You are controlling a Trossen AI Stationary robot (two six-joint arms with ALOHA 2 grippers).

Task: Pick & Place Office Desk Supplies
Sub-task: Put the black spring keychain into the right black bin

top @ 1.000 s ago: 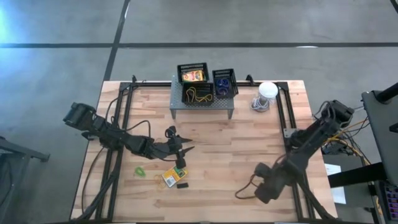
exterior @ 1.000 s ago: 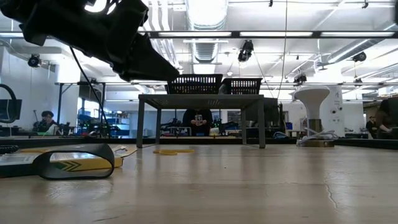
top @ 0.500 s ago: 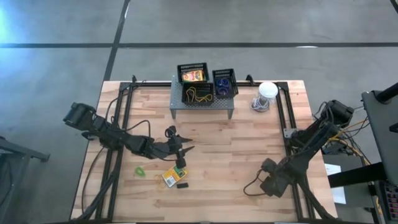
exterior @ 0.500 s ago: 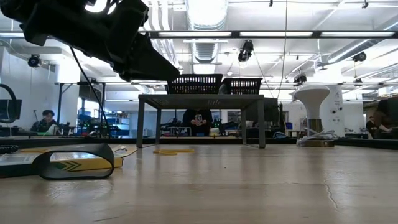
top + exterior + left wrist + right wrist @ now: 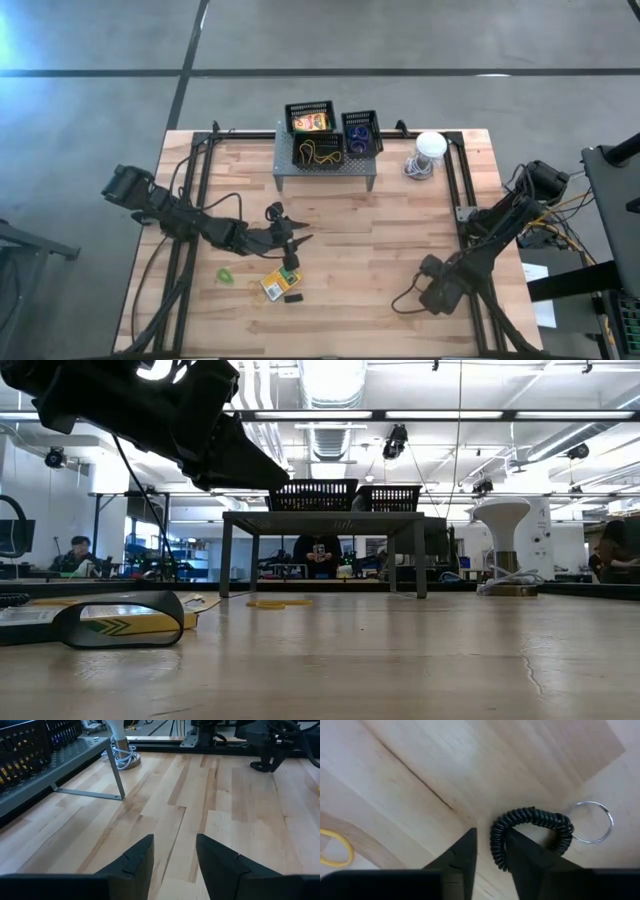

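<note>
Right gripper (image 5: pixel 490 851) having shifted rightward, fingers narrowing around black coiled cord (image 5: pixel 530 827), left gripper (image 5: pixel 174 851) hovering open, crayon box (image 5: pixel 277 285) part hidden.

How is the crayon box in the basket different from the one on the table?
The yellow-orange crayon box in the black lattice basket sits up on the grey shelf; the yellow-orange crayon box on the wooden table lies on bare wood. The first sits straight, the second askew. Both are small.
</note>
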